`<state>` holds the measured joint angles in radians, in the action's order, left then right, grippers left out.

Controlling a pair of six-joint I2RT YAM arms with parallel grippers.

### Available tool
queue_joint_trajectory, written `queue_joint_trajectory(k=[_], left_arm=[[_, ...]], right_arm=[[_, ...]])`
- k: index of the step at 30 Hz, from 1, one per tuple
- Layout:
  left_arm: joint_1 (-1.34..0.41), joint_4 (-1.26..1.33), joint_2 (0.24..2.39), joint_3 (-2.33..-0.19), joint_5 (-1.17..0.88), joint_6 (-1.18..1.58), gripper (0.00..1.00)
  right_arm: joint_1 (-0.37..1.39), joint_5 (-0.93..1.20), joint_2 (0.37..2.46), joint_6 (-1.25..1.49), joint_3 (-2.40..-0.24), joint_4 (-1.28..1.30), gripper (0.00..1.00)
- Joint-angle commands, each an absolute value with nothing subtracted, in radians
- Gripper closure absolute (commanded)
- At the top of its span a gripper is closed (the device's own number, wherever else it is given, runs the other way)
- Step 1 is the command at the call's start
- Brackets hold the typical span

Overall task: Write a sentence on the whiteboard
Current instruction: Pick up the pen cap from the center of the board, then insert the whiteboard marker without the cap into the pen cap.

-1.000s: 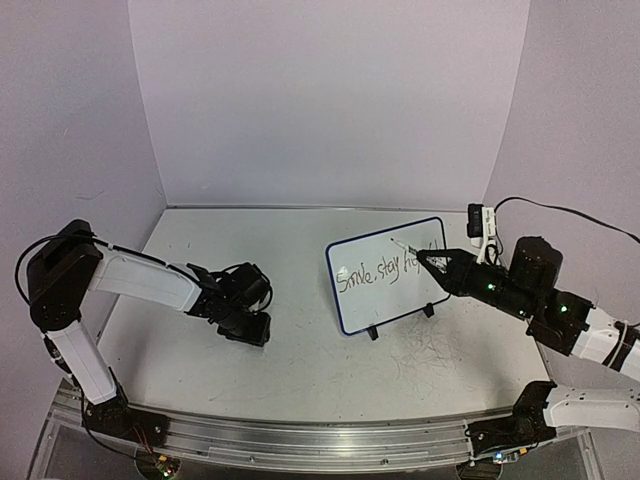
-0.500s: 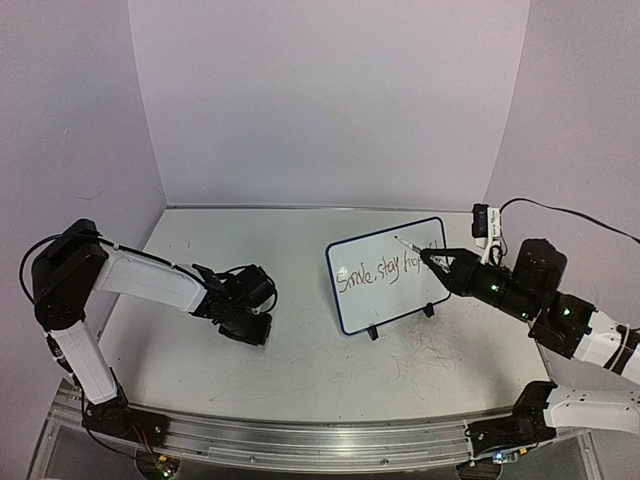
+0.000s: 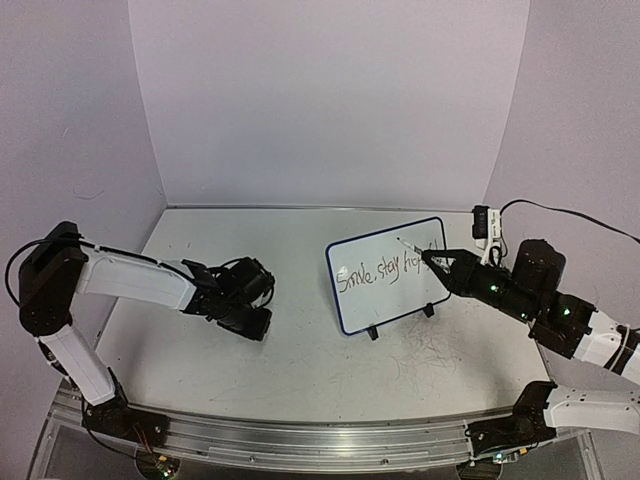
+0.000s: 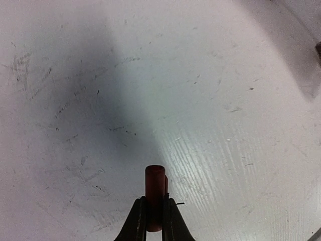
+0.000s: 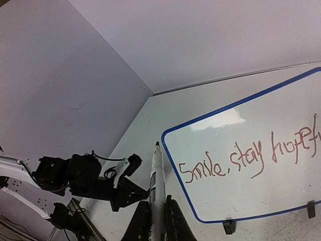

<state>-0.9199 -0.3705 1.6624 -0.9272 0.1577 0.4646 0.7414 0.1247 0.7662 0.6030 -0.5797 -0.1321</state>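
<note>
Small blue-framed whiteboard [image 3: 398,298] stands propped right of centre on the pale scuffed worktop [image 3: 300,370]. Right end effector [image 3: 436,262], clamped on a white marker pen [image 5: 156,175], is held nearly still in front of the thin reddish handwritten sentence [image 5: 241,160], now reading "Smile, stay hopeful" (last word partly hidden). Left end effector [image 4: 154,221] pinches a red cap [image 4: 155,186], away from the board

whiteboard [image 3: 375,300]: one, right side of desk [image 3: 300,370]
sentence [image 5: 241,160]: one line, three words
board feet [image 5: 228,226]: two in view, near edge
marker [image 5: 156,173]: one, in right tool [image 5: 156,211]
red cap [image 4: 155,181]: one, in left tool [image 4: 155,211]
arms: two, left arm [image 3: 130,278] and right arm [image 3: 540,295]
</note>
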Motion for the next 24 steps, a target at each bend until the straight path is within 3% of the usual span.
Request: queue_joint_trajectory(k=[1,9,15,24], left_arm=[[-0.921,-0.374,1.471,-0.963,0.155,0.278,1.00],[-0.925,-0.306,1.224,-1.046,0.064,-0.123,1.00],[-0.934,-0.093,1.097,-0.911,-0.041,-0.330,1.00],[-0.944,-0.064,1.073,-0.793,-0.096,-0.449,1.00]], right_arm=[[0.747,0.103,0.764,0.584,-0.641,-0.093,1.00],[0.747,0.168,0.832,0.525,-0.731,-0.033,1.00],[0.754,0.376,0.990,0.477,-0.834,-0.031,1.00],[0.850,0.539,1.228,0.433,-0.970,-0.050,1.00]])
